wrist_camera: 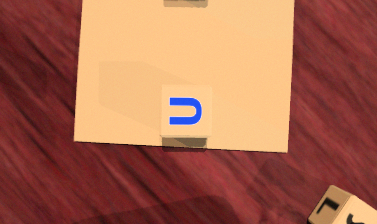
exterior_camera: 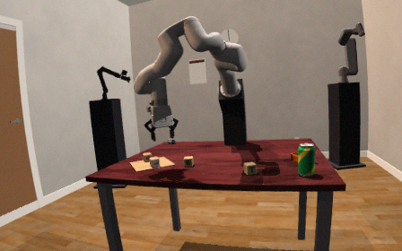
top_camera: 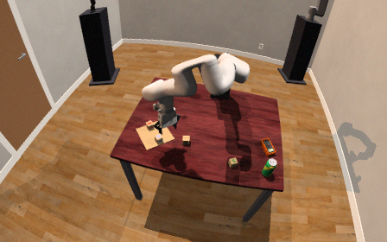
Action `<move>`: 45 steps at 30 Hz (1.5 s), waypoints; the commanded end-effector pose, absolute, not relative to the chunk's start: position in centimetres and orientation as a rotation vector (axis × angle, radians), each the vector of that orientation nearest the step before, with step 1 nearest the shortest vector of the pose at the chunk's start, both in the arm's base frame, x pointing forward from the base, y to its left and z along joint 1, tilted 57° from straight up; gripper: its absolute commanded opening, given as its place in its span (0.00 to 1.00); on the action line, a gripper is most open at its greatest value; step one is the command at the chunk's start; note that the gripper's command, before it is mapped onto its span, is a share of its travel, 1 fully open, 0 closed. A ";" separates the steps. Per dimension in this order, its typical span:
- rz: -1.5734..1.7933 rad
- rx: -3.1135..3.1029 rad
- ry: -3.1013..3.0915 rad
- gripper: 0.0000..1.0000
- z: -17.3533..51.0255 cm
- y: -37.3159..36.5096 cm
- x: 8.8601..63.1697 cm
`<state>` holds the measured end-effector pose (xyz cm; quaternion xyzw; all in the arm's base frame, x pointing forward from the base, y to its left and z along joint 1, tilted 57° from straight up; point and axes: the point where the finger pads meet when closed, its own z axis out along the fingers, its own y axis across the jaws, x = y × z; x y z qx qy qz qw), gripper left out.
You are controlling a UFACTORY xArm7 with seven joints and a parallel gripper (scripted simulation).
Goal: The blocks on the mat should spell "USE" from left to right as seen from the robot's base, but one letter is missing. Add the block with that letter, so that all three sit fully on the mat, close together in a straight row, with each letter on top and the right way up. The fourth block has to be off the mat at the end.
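A tan mat (top_camera: 153,136) lies near the table's left edge. Two blocks sit on it: one with a blue U on top (wrist_camera: 186,111), which also shows in the top view (top_camera: 158,137), and one with a red letter (top_camera: 150,124) at the mat's far side. In the wrist view only the edge of that second block (wrist_camera: 186,3) shows at the top. A third block (top_camera: 187,140) stands on the table just right of the mat; its corner (wrist_camera: 346,210) shows a dark letter. A fourth block (top_camera: 233,162) sits farther right. My gripper (exterior_camera: 161,131) is open and empty, hovering high above the mat.
A green can (top_camera: 269,168) and an orange device (top_camera: 268,146) stand near the table's right edge. Black pedestals (top_camera: 98,45) stand on the floor behind the table. The table's left edge is close to the mat.
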<state>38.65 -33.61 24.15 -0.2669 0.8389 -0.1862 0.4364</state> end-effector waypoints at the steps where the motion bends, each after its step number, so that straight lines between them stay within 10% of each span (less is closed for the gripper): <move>1: -0.467 -0.661 2.087 1.00 24.3 -33.7 38.5; 45: -0.467 -0.661 2.087 1.00 15.8 -41.9 32.1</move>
